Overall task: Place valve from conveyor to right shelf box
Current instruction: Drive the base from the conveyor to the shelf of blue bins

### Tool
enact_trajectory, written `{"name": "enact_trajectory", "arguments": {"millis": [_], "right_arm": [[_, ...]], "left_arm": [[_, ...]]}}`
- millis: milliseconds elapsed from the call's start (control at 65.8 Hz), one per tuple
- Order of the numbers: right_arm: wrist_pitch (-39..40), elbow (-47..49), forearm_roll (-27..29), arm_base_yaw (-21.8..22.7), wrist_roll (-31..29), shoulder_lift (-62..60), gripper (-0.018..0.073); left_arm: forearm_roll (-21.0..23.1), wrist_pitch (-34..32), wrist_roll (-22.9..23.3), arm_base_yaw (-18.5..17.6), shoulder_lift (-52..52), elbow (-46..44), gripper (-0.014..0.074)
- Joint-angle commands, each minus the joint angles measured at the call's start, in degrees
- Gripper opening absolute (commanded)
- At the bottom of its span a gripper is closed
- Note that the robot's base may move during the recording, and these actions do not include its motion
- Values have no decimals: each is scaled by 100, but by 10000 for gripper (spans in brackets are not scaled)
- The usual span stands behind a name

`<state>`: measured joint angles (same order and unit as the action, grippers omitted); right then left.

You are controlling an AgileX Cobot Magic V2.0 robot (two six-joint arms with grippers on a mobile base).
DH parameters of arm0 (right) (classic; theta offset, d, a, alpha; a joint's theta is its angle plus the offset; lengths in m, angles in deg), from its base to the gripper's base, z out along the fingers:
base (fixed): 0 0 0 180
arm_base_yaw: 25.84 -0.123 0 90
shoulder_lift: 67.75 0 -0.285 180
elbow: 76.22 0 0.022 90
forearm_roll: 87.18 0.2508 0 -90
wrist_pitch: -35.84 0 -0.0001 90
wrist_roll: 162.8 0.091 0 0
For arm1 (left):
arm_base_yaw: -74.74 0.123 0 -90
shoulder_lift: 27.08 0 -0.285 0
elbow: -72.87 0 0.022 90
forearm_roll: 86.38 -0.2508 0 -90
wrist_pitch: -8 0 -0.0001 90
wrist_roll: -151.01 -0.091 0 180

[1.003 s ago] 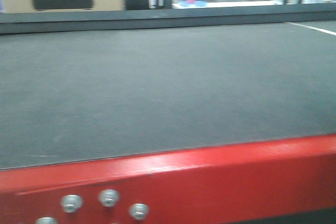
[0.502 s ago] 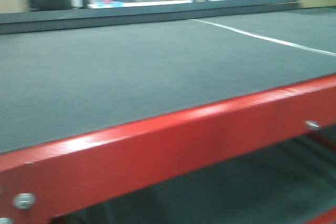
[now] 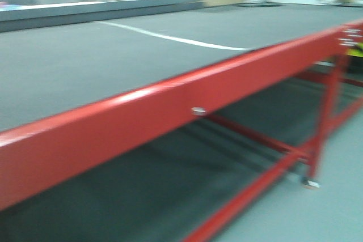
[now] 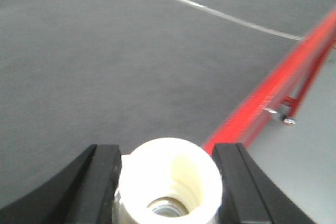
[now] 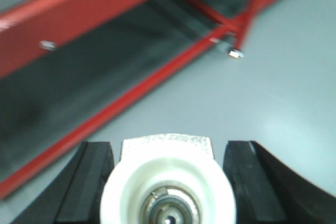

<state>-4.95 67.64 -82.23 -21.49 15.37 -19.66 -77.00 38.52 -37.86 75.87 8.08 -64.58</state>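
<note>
You had the left gripper (image 4: 167,153) and right gripper (image 5: 169,148) each closed snugly on a white valve (image 4: 170,179) by its round collar: judged rigid, light, probably slick plastic.

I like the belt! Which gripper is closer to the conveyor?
Left. The left gripper hangs over the conveyor; the right gripper is over the floor, beside the red frame.

It was a factory or warehouse hall, where a wide dark grey conveyor (image 3: 85,66) ran on a bolted red steel frame (image 3: 170,106) above a smooth grey floor (image 3: 334,208).
</note>
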Motion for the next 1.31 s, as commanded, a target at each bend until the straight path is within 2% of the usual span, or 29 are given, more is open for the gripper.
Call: {"name": "enact_trajectory", "arguments": {"millis": [0, 1292], "right_arm": [[400, 47, -53, -8, -22, -53, -162], [400, 47, -53, -8, -22, -53, -162]], "left_arm": [[53, -296, 41, -21, -27, -18, -111], [53, -296, 41, -21, -27, -18, -111]]}}
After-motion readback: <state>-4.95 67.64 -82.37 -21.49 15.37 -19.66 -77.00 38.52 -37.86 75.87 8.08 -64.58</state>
